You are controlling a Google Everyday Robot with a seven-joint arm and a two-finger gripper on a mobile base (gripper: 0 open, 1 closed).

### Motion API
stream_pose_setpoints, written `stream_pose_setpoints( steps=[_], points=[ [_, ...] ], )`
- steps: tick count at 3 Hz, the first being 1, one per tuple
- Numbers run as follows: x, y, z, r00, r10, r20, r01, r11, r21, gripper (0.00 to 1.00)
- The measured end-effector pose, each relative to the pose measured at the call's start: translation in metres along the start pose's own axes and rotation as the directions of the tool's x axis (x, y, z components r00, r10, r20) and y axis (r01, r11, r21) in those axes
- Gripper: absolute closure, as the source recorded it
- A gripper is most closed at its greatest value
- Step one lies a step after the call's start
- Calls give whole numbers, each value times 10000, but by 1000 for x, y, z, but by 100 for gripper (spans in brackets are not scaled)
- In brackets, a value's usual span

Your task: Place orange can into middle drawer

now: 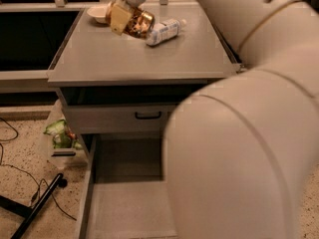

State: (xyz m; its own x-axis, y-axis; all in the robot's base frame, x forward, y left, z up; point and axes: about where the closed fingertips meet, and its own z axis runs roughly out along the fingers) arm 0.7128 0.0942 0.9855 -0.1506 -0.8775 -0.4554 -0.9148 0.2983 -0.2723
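Observation:
My gripper [124, 16] is at the back left of the grey cabinet top [139, 59]. It is shut on the orange can [140, 24], which is tilted and held well above the top. The can is shiny orange-gold. The middle drawer [124, 208] is pulled open low in front of the cabinet, a flat grey tray with low side walls. Its right part is hidden behind my white arm [244, 133], which fills the right side of the view.
A clear plastic bottle [164, 31] lies on its side just right of the can. A white bowl [98, 12] sits behind the gripper. A shut drawer front with a black handle [148, 115] is above the open drawer. A bin with green packets [60, 136], cables and a black leg are on the floor at left.

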Motion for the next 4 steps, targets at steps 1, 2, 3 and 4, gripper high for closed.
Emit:
stream_pose_setpoints(
  steps=[1,2,3,4],
  points=[
    [-18,15,-23,9960,-287,847,263,9992,293,100],
    [-18,15,-23,9960,-288,846,264,9992,292,100],
    [-12,24,-18,9972,-102,735,99,9999,48,100],
    [0,45,-42,9922,752,999,-777,9968,214,100]
  ],
)
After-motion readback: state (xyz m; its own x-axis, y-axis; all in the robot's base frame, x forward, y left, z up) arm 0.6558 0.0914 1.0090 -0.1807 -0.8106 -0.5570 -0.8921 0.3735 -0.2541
